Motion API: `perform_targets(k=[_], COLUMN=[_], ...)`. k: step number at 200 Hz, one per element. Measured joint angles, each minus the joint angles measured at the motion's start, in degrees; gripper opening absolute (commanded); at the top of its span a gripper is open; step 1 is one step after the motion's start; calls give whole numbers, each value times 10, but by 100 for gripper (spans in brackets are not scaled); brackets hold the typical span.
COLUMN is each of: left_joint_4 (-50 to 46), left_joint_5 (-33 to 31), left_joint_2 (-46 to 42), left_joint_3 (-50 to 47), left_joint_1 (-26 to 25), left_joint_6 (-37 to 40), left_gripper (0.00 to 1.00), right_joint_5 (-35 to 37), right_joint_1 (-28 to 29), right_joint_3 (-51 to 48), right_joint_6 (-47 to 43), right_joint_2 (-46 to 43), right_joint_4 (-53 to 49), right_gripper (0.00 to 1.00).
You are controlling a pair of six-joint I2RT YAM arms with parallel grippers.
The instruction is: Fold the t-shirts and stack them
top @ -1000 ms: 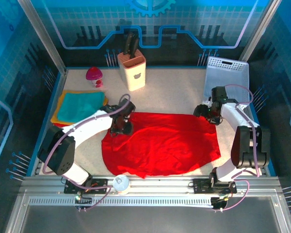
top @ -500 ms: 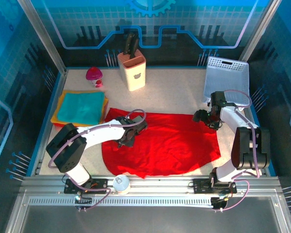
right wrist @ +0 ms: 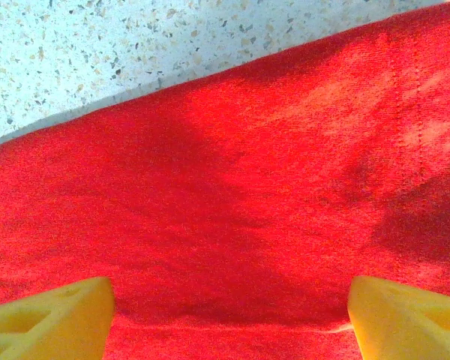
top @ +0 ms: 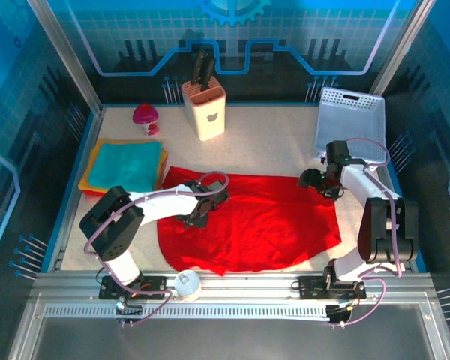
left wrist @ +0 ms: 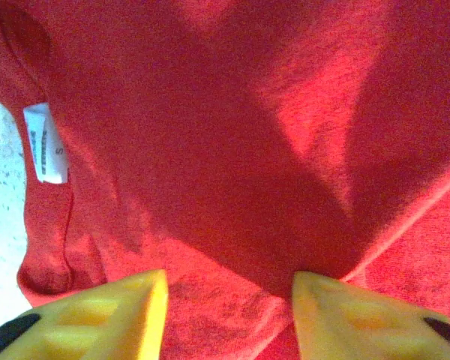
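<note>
- Fabric of the red t-shirt [top: 262, 225] lay spread flat across the middle of the worktop [top: 270, 146], its long axis running left to right.
- Its white neck label [left wrist: 45, 142] showed at the left wrist camera, close to bare worktop, so the neck end looked to point left, toward the folded stack.
- Left jaws stood over the shirt's left part, yellow fingertips [left wrist: 127, 311] spread apart, with red cloth lying loose beneath them and nothing pinched.
- Right jaws hung over the shirt's far right corner, fingertips [right wrist: 52, 315] spread wide, with the cloth's edge and speckled worktop just beyond.
- A folded teal t-shirt [top: 127, 166] topped an orange one [top: 97, 157] at the far left, just beside the red shirt's corner.
- A white basket [top: 351, 120] sat at the far right.
</note>
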Motion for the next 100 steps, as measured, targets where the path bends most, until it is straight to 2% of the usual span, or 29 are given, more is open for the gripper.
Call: perform_targets(k=[61,100], left_joint_4=[-8,-8], left_joint_5=[15,16], left_joint_2=[-58,-61], left_joint_3=[-47,-58], left_joint_1=[-3,-3], left_joint_6=[-19,-21], left_gripper=[50,47], right_joint_5=[-3,-5], right_joint_1=[0,0], right_joint_3=[0,0], right_joint_6=[0,0], right_joint_2=[0,0], right_joint_4=[0,1], right_gripper=[82,81])
